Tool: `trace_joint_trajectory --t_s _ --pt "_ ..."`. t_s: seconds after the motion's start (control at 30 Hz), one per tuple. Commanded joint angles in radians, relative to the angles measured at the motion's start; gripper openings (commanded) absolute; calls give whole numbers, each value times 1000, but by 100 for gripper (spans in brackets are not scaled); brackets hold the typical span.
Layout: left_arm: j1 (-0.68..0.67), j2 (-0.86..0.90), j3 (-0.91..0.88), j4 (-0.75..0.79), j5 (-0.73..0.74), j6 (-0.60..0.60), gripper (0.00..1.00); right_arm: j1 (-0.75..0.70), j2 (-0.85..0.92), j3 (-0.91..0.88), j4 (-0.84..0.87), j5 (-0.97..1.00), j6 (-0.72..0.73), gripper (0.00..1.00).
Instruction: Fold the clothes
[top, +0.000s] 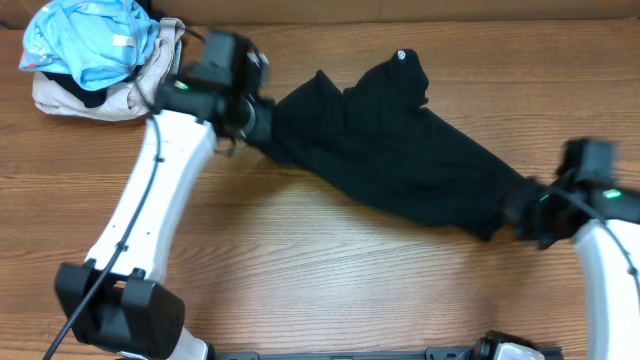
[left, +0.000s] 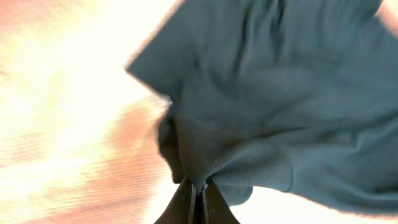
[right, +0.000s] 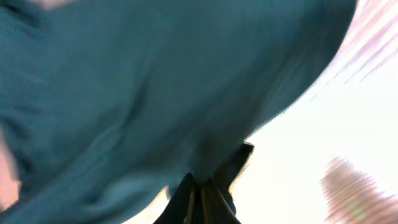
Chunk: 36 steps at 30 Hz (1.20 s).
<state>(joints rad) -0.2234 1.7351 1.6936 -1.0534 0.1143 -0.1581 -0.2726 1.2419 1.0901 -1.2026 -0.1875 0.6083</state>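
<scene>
Shows the black shirt (top: 400, 150) stretched over the middle of the table (top: 330, 270), long axis from 10 o'clock to 4 o'clock. Places the left gripper (top: 250, 118) at the 10 o'clock end and the right gripper (top: 522, 208) at the 4 o'clock end, each clenched on a pinch of cloth. Suggests an outward pull along that axis next.

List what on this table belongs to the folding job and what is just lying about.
In the job: black shirt; left end effector, shut on one end of it; right end effector, shut on the other end.
Lying about: light blue garment, heaped on the beige garment at the table's far left.
</scene>
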Motion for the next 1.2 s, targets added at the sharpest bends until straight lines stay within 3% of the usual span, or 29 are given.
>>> trace_joint_trajectory --t_s 0.0,0.23,0.7,0.93,1.17 --pt "37 -9 143 -27 -14 -6 4 -55 -29 200 -69 48 -148 4" --pt "82 -10 319 -115 -13 -7 4 -123 -29 394 -166 48 -198 4" --pt "92 -36 458 -296 -20 1 4 -126 -21 397 -203 -32 -278 4" --pt "84 -16 368 -363 -43 -5 4 -80 53 307 -168 -47 -308 4" --pt "85 17 134 -226 -74 -42 5 2 176 159 -3 -57 -351 4"
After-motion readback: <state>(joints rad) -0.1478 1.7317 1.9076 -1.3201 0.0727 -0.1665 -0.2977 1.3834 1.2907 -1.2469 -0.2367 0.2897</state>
